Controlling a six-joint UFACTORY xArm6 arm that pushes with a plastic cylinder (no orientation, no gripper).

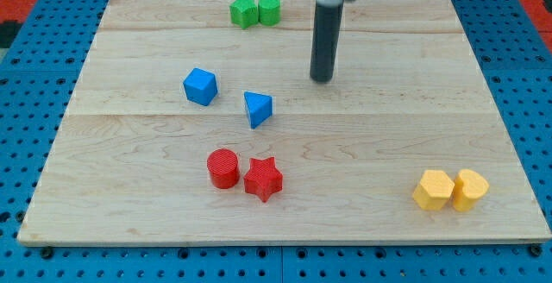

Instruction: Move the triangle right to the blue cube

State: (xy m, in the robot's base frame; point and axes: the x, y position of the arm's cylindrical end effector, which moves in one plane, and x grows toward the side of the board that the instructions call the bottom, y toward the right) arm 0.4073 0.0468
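Pincer there is none on this arm: it ends in a plain dark rod, so nothing opens, closes or clamps, and my tip point(322, 79) rests on the board touching no block.

Biggest in view is the wooden board point(388, 119), pale planks lying on a blue pegboard point(17, 145). Among the blocks, two yellow blocks point(449, 189) sit touching near the view's bottom right, and two green blocks point(255, 11) touch at the view's top edge. A red cylinder point(222, 167) and a red star point(263, 179) stand side by side below the centre.

The blue cube point(200, 86) lies left of centre, and the blue triangle point(257, 109) sits just to its right and slightly lower, near but apart.

What the coming move turns on: the triangle lies down and to the view's left of my tip, between the tip and the cube. A push from where I stand would, I judge, drive it leftward toward the cube.

No brand, label or writing can be read anywhere.
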